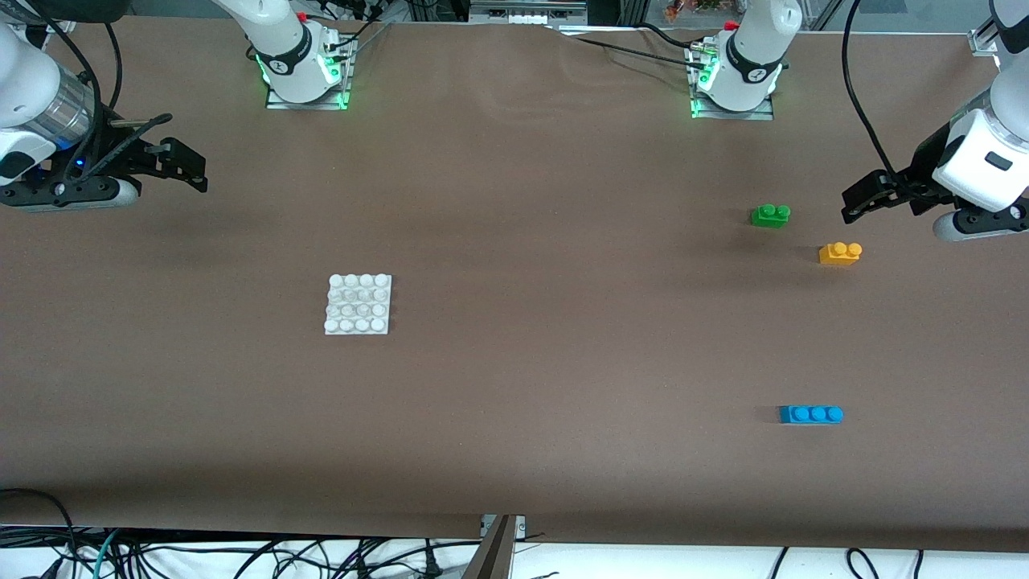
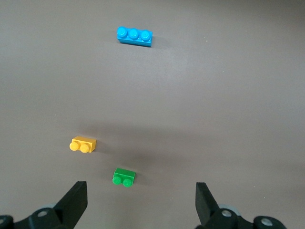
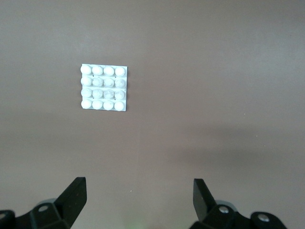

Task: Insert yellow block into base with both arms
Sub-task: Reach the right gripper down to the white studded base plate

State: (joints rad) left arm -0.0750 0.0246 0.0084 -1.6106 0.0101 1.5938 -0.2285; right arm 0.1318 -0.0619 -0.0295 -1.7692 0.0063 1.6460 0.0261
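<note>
The yellow block (image 1: 840, 253) lies on the brown table toward the left arm's end; it also shows in the left wrist view (image 2: 83, 144). The white base (image 1: 358, 304) lies toward the right arm's end and shows in the right wrist view (image 3: 104, 87). My left gripper (image 1: 856, 205) hangs open and empty over bare table close to the yellow block; its jaws stand wide apart in the left wrist view (image 2: 140, 191). My right gripper (image 1: 197, 173) hangs open and empty over bare table at the right arm's end, apart from the base, and shows in the right wrist view (image 3: 139, 188).
A green two-stud brick (image 1: 770, 215) lies beside the yellow block, a little farther from the front camera, and shows in the left wrist view (image 2: 124, 177). A blue three-stud brick (image 1: 810, 414) lies nearer the front camera and shows there too (image 2: 135, 36).
</note>
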